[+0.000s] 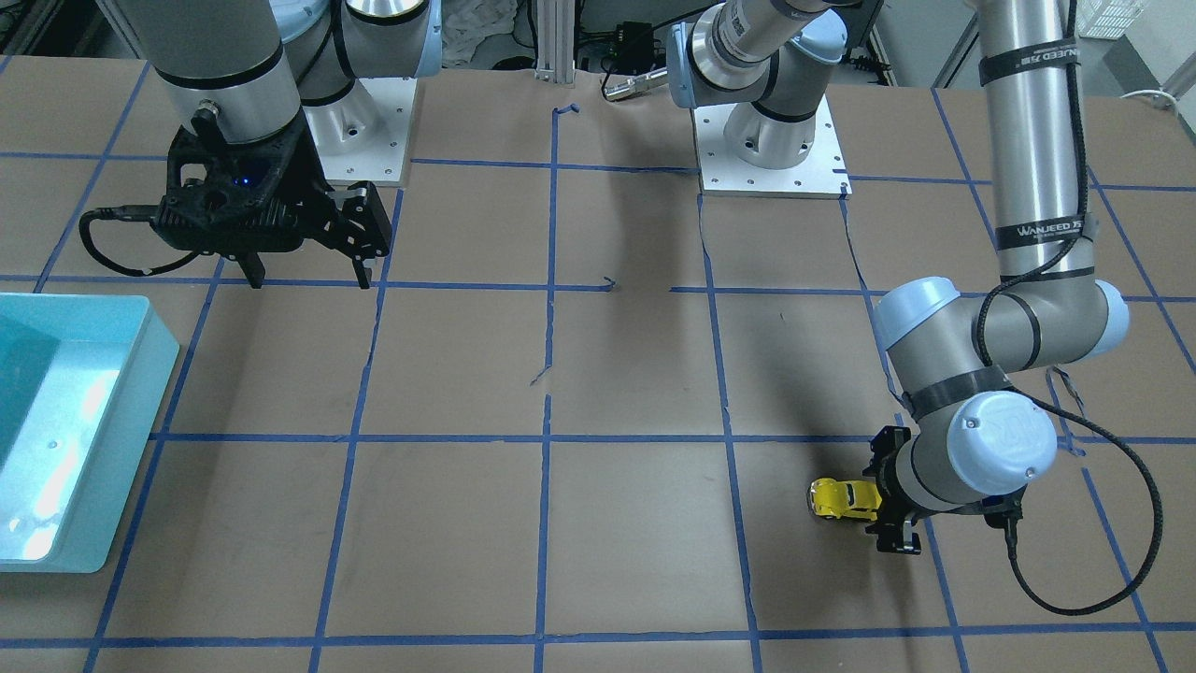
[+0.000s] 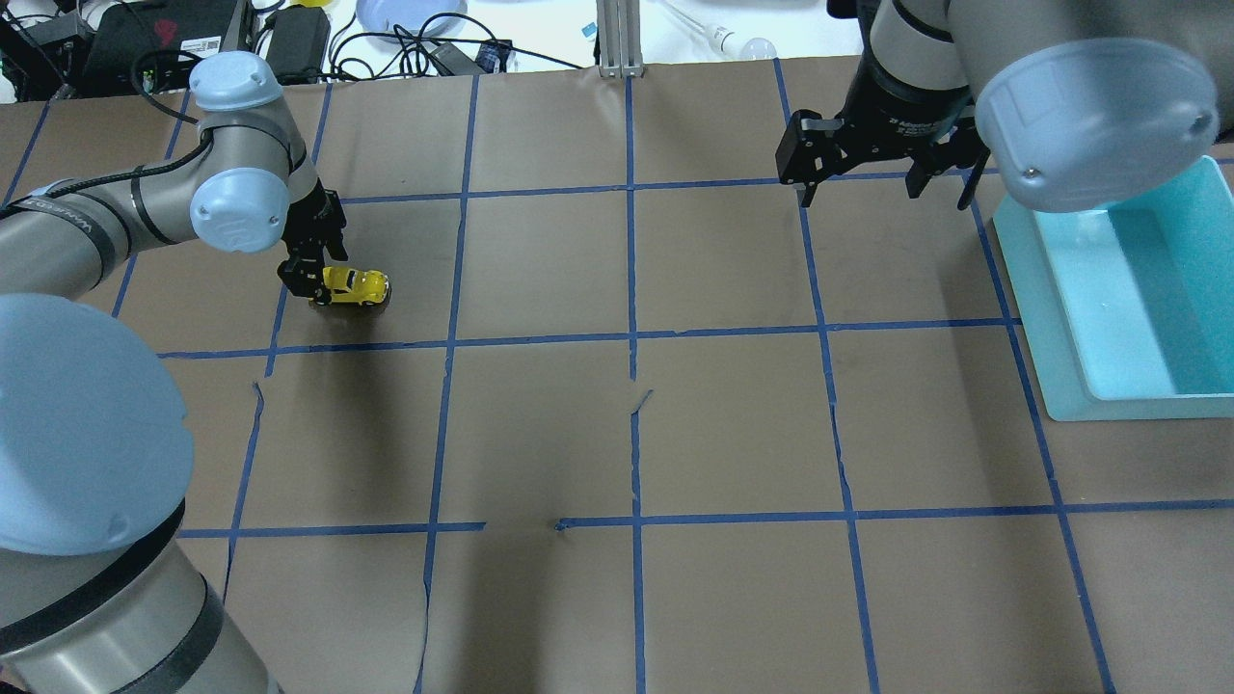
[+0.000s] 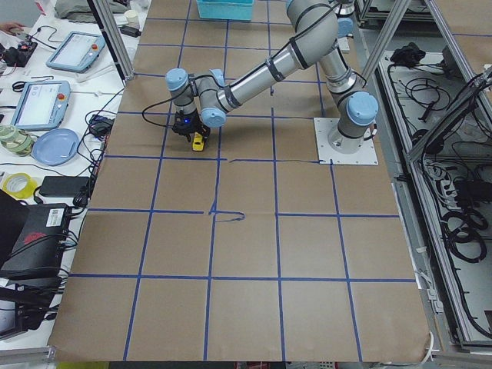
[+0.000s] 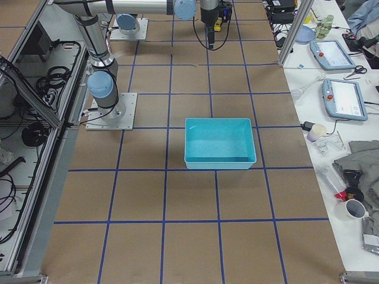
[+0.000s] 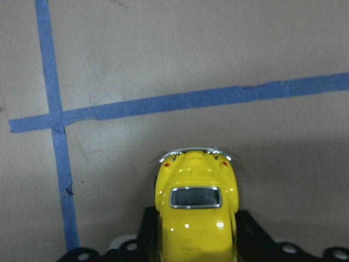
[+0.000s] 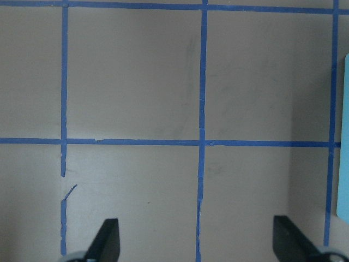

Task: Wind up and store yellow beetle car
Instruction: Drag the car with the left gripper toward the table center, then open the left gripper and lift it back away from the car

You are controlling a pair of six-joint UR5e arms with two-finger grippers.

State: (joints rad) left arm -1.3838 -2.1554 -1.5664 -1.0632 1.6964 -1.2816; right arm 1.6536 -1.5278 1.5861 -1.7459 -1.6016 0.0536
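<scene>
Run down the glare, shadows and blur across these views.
Front-facing view: white glare patches inside the teal bin. Overhead view: broad soft shadows on the table paper, and the left arm's near joint looms large and soft. Left wrist view: the yellow beetle car is sharp, with pinpoint highlights on its gloss. Right wrist view: even light, slightly soft.

Even, bright room light falls from above, leaving soft-edged dark shadows on the matte brown paper table cover (image 2: 733, 434); they are heaviest in the overhead view. White glare washes the floor of the turquoise plastic bin (image 1: 131, 449) in the front-facing view. The glossy yellow toy beetle car (image 5: 196, 218) carries small pin-point highlights (crisp in the left wrist view). The nearest large pale-blue round joint cap (image 2: 77, 424) looks soft and out of focus.
</scene>
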